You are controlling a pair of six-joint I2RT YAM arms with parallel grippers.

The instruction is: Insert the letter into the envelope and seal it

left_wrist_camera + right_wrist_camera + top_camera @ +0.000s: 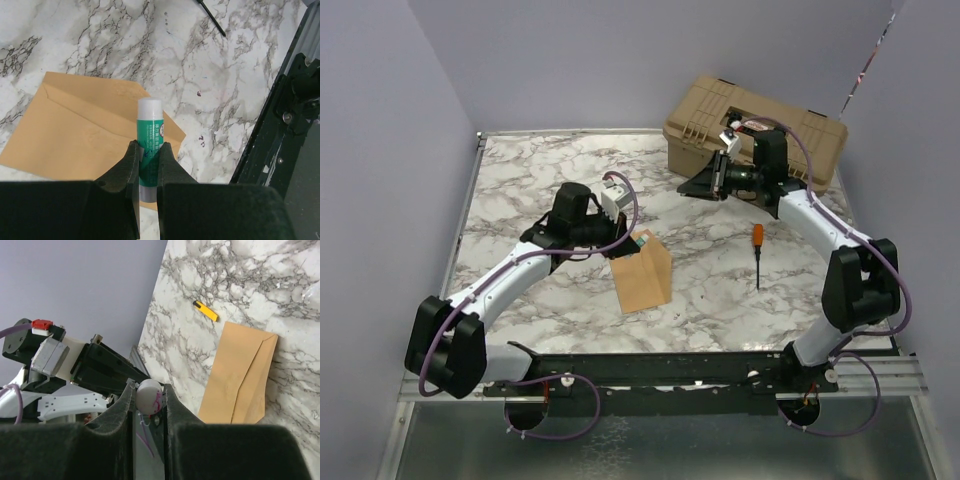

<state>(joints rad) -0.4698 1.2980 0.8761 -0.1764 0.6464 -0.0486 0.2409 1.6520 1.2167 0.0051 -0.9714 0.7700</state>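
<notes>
Presently left gripper (149, 150) pinches a green glue stick (150, 125) over the flat kraft-brown paper envelope (80, 135) on the marble table (200, 60), right gripper (148, 387) a small white cap (148, 399); unheld, the envelope could skid.

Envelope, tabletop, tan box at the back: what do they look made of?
Envelope: kraft-brown paper, matte, with sharp flap creases.
Tabletop: marble look, white with grey veins and a slight sheen; it could equally be a printed laminate.
Tan box: probably moulded plastic, matte, going by the ribbed lid and moulded latches.
</notes>
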